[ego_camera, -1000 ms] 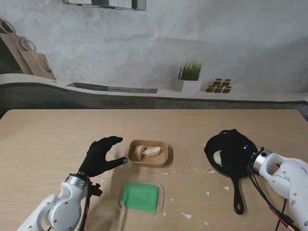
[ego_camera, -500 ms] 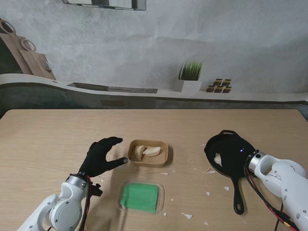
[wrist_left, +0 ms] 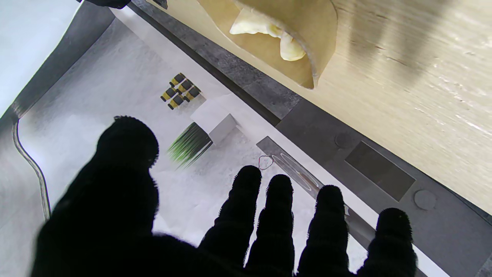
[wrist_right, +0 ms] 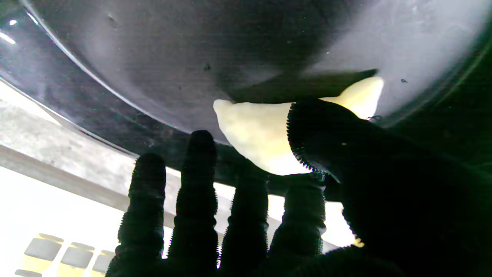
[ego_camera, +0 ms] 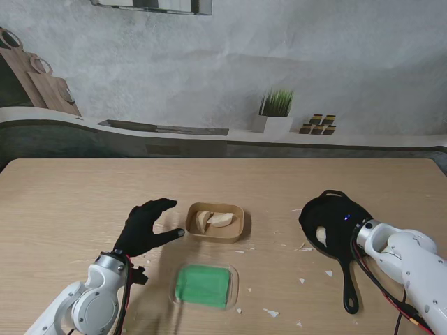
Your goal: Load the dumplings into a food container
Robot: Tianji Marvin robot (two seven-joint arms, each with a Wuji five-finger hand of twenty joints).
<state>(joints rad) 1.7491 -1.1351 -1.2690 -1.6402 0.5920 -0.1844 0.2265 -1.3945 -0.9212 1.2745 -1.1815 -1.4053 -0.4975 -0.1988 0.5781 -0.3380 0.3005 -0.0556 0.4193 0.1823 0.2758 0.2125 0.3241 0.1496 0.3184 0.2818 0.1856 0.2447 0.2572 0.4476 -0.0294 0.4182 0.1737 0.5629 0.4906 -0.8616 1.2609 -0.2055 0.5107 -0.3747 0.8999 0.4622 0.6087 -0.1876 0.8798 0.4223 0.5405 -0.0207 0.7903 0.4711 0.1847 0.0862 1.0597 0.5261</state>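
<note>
A wooden table (ego_camera: pixel 84 202) seen from above the robot's shoulders. Near the centre sits a tan container (ego_camera: pixel 216 222) holding two pale dumplings (ego_camera: pixel 211 220). At its 6 o'clock, nearer to me, lies a green lid (ego_camera: pixel 203 286). At the container's 3 o'clock, well apart, is a black pan (ego_camera: pixel 334 222) with its handle pointing toward me.

The left hand (ego_camera: pixel 144 228), in a black glove, hovers just beside the container at its 9 o'clock. Its fingers (wrist_left: pixel 278 215) are spread and hold nothing.

The right hand (ego_camera: pixel 349 234) is down in the pan, dark against the dark metal, so the stand view shows little of it. The wrist view is clearer: one dumpling (wrist_right: pixel 261 132) lies on the pan floor, the thumb (wrist_right: pixel 326 130) pressing across its top, the four fingers (wrist_right: pixel 196 181) reaching along its other side. They look loosely curled, not yet clamped. The dumpling appears still to rest on the pan, so I judge the pick as only begun.

To do this step well, the fingers should probably close under the dumpling's belly while the thumb holds from above. The squeeze should be gentle, since the skin looks soft and could tear. A straight lift, clearing the pan's rim, seems wise before travelling toward 9 o'clock to the container. White crumbs (ego_camera: pixel 271 313) on the table suggest dumplings shed bits when handled roughly.
</note>
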